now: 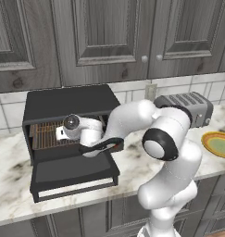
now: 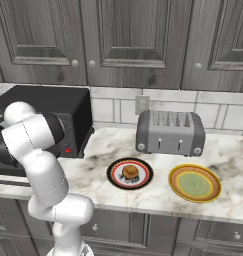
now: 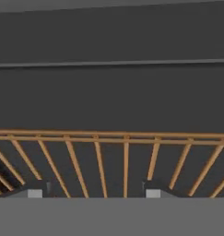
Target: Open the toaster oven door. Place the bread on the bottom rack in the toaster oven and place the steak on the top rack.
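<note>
The black toaster oven (image 1: 67, 102) stands at the left of the counter with the toaster oven door (image 1: 74, 172) folded down flat in front. My gripper (image 1: 58, 134) reaches into the open cavity, level with the copper wire racks (image 1: 42, 136); I cannot tell the top rack from the bottom rack. In the hand view the gripper (image 3: 95, 191) is open over a rack's wires (image 3: 126, 161), with nothing else between the fingertips. The bread (image 2: 130, 172) sits on a dark-rimmed plate (image 2: 112, 176) in front of the silver toaster. The steak is out of view.
A silver slot toaster (image 2: 169, 132) stands against the tiled wall right of the oven. A yellow plate (image 2: 194, 183) with a green centre lies near the counter's front edge at the right. Closed wall cabinets hang above. My arm's elbow (image 1: 158, 143) juts over the counter edge.
</note>
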